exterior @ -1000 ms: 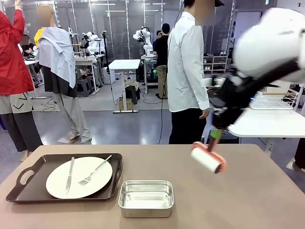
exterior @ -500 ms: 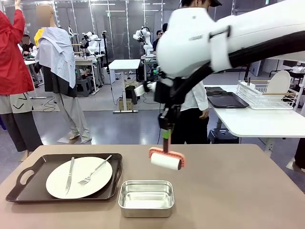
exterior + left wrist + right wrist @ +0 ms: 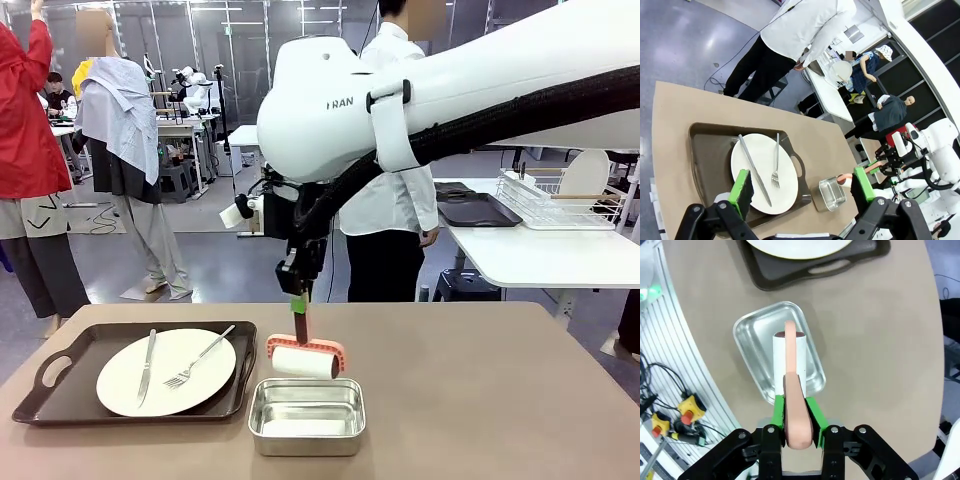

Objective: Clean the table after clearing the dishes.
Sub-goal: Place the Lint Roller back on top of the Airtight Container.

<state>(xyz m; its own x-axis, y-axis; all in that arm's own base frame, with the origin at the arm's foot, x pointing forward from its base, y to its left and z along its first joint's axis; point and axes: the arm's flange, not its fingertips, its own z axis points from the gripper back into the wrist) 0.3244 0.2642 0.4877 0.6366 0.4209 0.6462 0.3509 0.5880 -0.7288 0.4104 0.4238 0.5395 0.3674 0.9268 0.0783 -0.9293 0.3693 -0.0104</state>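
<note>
White roller [image 3: 303,362], barrel level and crosswise, hung handle-up over the steel pan [image 3: 306,415], clamped in the right gripper [image 3: 298,298]. Left gripper [image 3: 802,185] gaped. Plate [image 3: 165,372] lay in the tray [image 3: 60,372] at left on the table [image 3: 500,400], knife [image 3: 146,366] lengthwise toward the far edge.

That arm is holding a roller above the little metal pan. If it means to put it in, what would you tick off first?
1. Grip: right gripper is shut on the roller handle: ok.
2. Aim: roller is over the pan, but skewed to it in the right wrist view: not ok.
3. Pan has nothing in it: ok.
4. Gap between roller and pan: cannot tell.
5. Left gripper is open and well away from the pan: ok.
6. Dishes cleared: plate lies on the tray on the table: not ok.
</note>
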